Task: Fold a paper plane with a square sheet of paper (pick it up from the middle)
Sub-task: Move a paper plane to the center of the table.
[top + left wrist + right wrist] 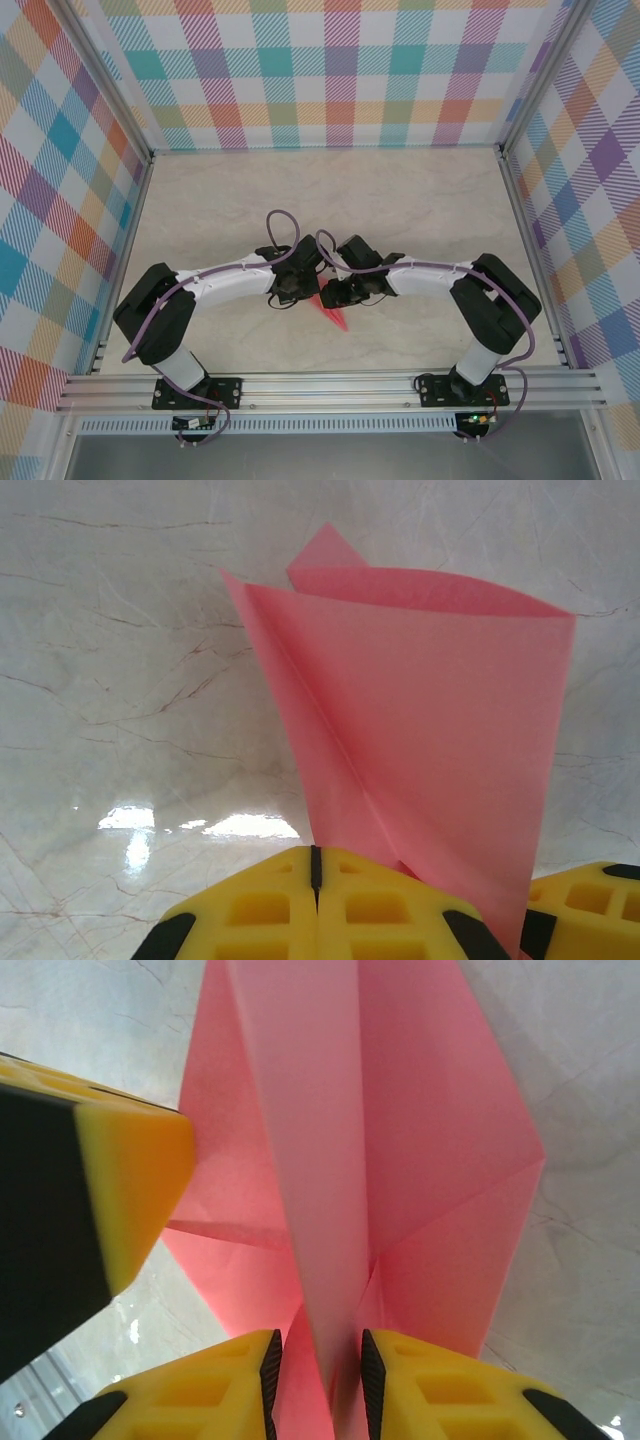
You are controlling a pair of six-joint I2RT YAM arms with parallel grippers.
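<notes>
1. In the overhead view both arms reach inward and meet just below the middle of the frame, over a pale marbled tabletop.
2. The left end effector and the right end effector sit just beside each other there.
3. The pink paper shows between and just below them as a small pointed shape, its tip aimed toward the lower right of the frame.
4. In the left wrist view the left end effector has its yellow fingers pressed together at the bottom edge. The pink paper rises from their tips as a creased, layered fan, pinched at the seam and lifted off the tabletop.
5. In the right wrist view the right end effector has its fingers narrowly apart, straddling the centre strip of the pink paper, the left black pad clear of the strip. They do not press it between them.
6. A yellow finger of the left end effector fills the left of that view, just beside the paper.
7. Checked walls enclose the tabletop.
</notes>
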